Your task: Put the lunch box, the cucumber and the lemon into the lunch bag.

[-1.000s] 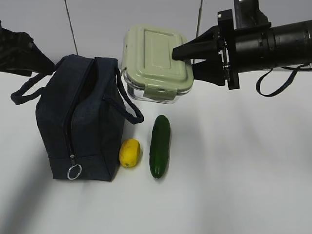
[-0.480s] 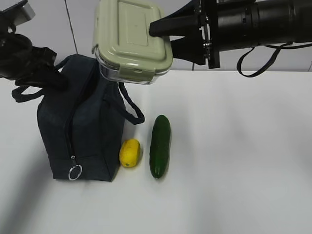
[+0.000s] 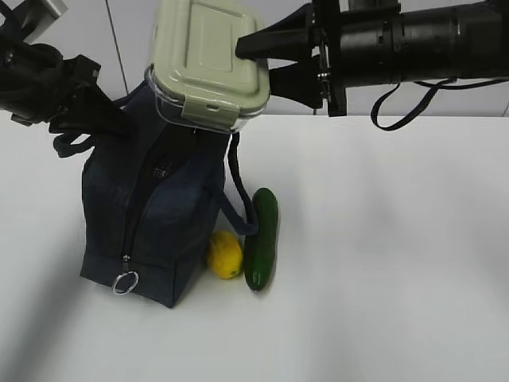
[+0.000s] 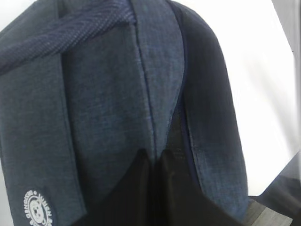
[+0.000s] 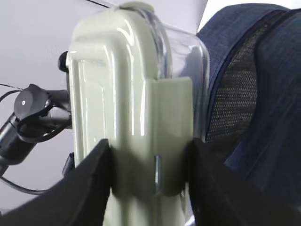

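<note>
Lunch box (image 3: pixel 208 64) hangs at the upper centre of the exterior view, directly above the lunch bag (image 3: pixel 151 215) mouth, long axis running out from the right gripper (image 3: pixel 253 62), whose jaws clamp its sage-green lid and clear base. Left gripper (image 4: pixel 153 188) is pinched tight on the bag's fabric (holding the opening). Lemon (image 3: pixel 225 255) and cucumber (image 3: pixel 261 237) lie beside the bag.
</note>
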Robot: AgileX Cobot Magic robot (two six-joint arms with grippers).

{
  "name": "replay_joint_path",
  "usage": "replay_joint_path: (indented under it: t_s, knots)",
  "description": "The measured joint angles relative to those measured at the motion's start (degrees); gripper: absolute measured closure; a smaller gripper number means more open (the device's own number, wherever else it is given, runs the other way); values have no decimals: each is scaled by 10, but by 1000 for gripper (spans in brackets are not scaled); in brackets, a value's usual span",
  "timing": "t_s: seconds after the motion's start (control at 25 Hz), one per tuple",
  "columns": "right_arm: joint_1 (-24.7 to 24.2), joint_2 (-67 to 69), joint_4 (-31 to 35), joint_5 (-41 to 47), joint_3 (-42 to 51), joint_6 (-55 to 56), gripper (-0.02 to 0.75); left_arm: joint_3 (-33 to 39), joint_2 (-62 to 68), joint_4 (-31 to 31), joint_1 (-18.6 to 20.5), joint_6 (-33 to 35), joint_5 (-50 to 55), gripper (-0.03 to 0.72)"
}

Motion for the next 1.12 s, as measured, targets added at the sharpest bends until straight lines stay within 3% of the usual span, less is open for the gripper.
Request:
replay_joint_path:
  t_s: [0.6,1.12]
  knots:
    - [1,70,18,-37,0,-14,378,0,0,-105,0,36,0,693]
    - [1,82,-46,-106,-1,-20,378,0,0,-167,0,79,-1,694]
